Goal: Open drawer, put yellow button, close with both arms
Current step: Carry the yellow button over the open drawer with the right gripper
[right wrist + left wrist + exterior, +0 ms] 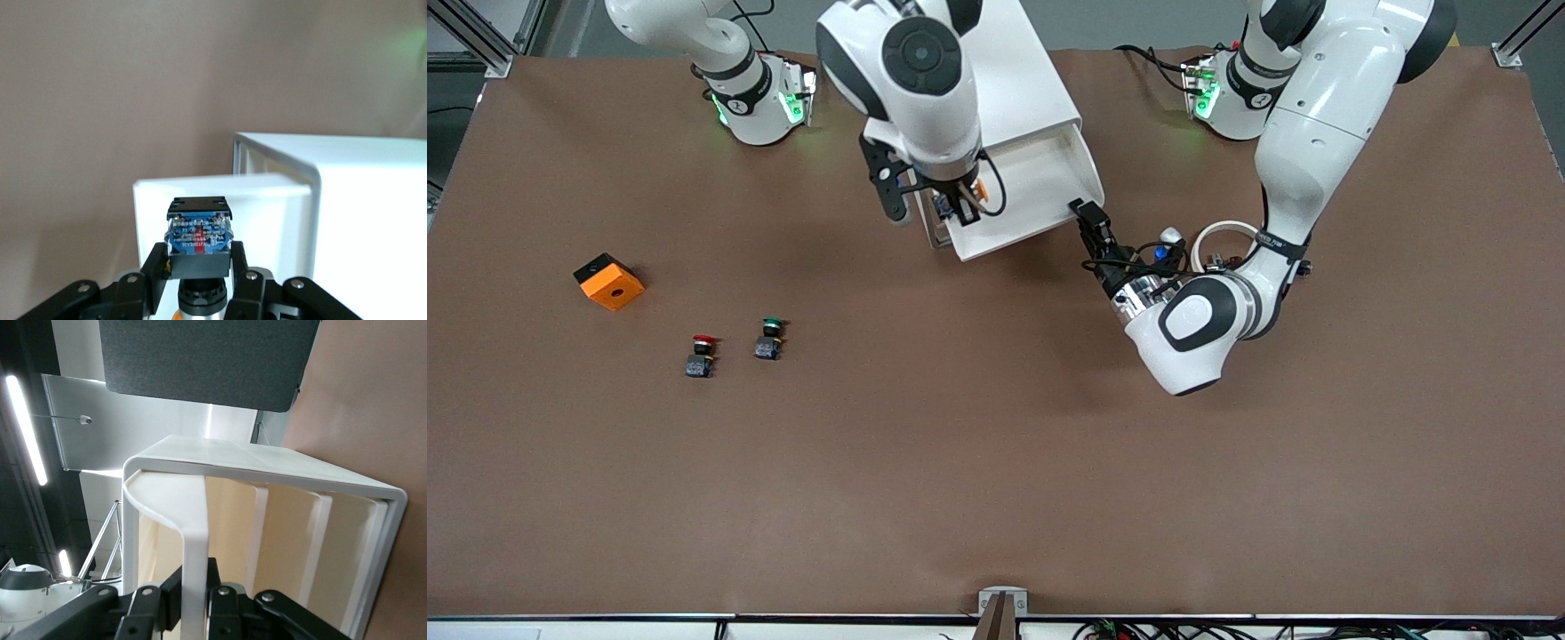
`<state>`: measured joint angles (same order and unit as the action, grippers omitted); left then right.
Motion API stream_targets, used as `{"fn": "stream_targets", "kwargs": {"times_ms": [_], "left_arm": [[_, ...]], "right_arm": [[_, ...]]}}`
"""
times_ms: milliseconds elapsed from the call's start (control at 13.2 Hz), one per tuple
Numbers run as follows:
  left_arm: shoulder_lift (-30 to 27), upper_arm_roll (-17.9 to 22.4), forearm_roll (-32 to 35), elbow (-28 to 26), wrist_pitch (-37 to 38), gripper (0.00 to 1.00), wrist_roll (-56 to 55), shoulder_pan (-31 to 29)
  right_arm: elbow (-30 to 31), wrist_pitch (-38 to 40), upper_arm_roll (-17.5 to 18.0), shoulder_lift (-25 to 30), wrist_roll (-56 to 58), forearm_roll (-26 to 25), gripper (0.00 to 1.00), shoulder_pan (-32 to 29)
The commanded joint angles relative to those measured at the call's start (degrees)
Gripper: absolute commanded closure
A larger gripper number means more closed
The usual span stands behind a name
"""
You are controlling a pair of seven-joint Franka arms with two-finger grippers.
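While the right gripper (pixel 960 206) hangs over the open drawer (pixel 1018 200), its fingers pinch the yellow button (pixel 199 243) by the body, cap sideways, seemingly poised to release into the tray directly below. The left gripper (pixel 1089 222), clamped on the drawer's front lip (pixel 193 560), apparently steadies it pulled out from the cabinet (pixel 1023 80). Well apart from both: red button (pixel 703 354), green button (pixel 770 338), orange block (pixel 609 281).

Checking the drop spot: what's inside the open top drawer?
The drawer shows only bare white tray. The right tool, shut on the yellow button, hangs over its corner and hides the part beneath.
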<state>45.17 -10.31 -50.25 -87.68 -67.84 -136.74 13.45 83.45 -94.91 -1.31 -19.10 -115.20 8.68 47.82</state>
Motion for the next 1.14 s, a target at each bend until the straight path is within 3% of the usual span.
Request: {"fn": "stream_targets", "kwargs": {"times_ms": [0,454,606,681,757,1060], "left_arm": [[0.44,0.46,5.42,1.9,2.18,0.86,-0.28,-2.64],[0.44,0.37,6.13,1.99,3.06,0.82,-0.37,-2.91],[0.35,0.11,5.87,1.99,3.06,0.51,-0.37,-2.73],[0.35,-0.15,5.69,1.99,3.06,0.04,-0.28,-2.73],[0.35,-0.33,5.52,2.08,2.97,0.0,-0.37,-2.65],[0.35,-0.5,3.06,2.96,3.41,0.0,-0.19,-2.64]], "right_arm": [[-1.18,0.34,-0.54,-0.23,-5.46,-0.85,1.0,2.8],[-6.0,-4.67,-0.63,-4.97,-12.58,-0.94,1.0,5.44],[-8.82,-5.29,-0.71,-7.61,-14.25,-1.47,1.0,6.14],[-9.7,-5.46,-0.63,-8.4,-15.04,-1.73,1.0,6.58],[-10.84,-5.47,-0.71,-9.45,-16.27,-1.82,1.0,7.02],[-11.64,-5.38,-0.71,-10.87,-19.79,-3.49,1.0,9.39]]}}
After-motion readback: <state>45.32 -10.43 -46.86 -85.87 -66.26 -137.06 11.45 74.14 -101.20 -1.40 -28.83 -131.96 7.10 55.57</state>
